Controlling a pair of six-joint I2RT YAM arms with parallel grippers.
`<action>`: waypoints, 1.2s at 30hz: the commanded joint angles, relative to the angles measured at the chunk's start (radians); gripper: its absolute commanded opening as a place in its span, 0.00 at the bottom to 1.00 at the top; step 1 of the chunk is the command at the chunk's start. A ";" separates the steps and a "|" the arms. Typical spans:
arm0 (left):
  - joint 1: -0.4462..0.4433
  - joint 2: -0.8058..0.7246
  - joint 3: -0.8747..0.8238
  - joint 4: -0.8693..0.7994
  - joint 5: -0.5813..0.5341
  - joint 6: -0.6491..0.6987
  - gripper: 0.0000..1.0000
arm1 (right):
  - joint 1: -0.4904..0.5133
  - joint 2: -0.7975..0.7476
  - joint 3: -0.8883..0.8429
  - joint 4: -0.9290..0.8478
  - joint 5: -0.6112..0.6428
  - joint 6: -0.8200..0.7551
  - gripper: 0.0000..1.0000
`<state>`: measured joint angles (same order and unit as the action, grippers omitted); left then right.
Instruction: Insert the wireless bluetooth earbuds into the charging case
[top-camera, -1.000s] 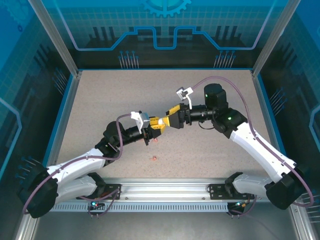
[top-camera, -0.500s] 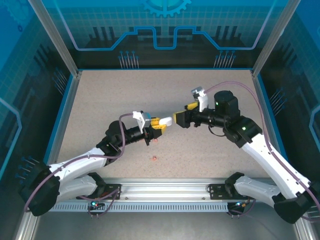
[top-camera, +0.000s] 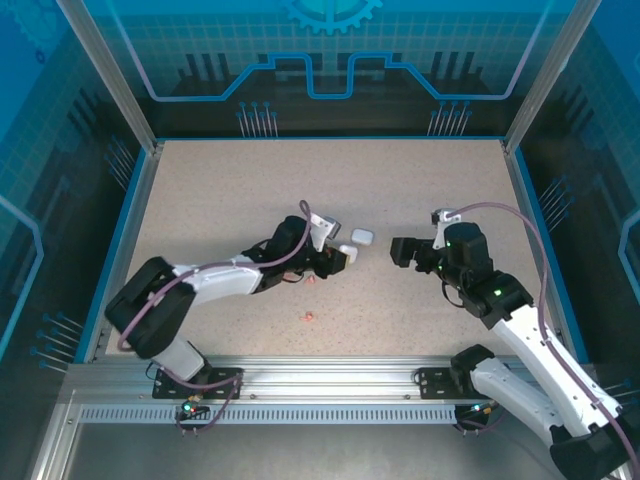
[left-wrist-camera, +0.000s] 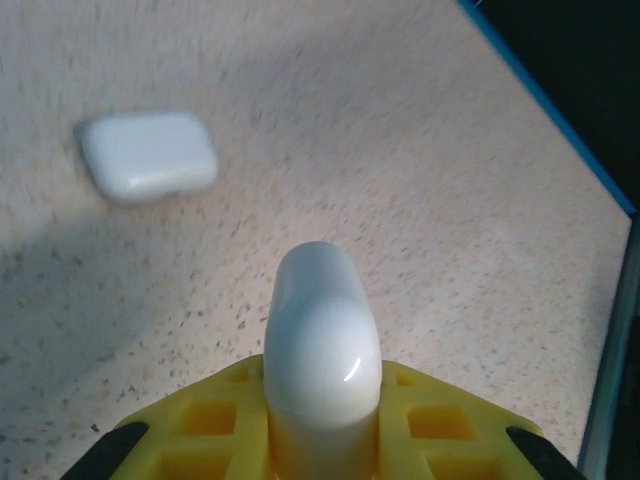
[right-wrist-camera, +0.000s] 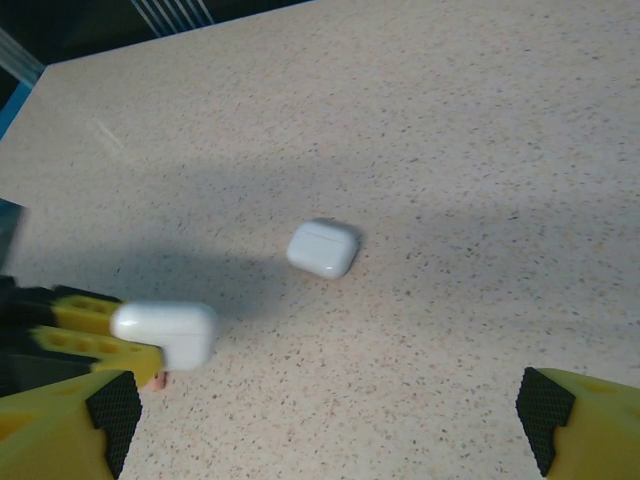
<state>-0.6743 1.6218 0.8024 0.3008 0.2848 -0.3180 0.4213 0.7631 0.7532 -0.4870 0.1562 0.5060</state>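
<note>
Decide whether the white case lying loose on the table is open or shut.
Shut. The loose case is one closed rounded block: lid down, only a faint seam across it, no hollow showing.

Loose case between left pincer, gripping second case, and right pincer blocks direct path; tabletop open beyond.

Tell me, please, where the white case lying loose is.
In the top view the loose case lies near the middle of the table, just beyond the second case held by the left fingers and left of the right fingers.
</note>
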 joint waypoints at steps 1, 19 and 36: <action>-0.005 0.102 0.099 -0.106 0.037 -0.127 0.00 | -0.034 -0.040 -0.017 -0.016 0.015 0.010 1.00; -0.005 0.336 0.277 -0.139 0.128 -0.261 0.11 | -0.148 -0.096 -0.104 -0.004 -0.085 -0.007 1.00; 0.021 0.285 0.260 -0.232 0.017 -0.204 0.56 | -0.165 -0.102 -0.095 -0.019 -0.129 -0.030 1.00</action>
<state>-0.6716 1.9457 1.0595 0.1207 0.3515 -0.5476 0.2737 0.6659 0.6521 -0.4908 0.0486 0.4965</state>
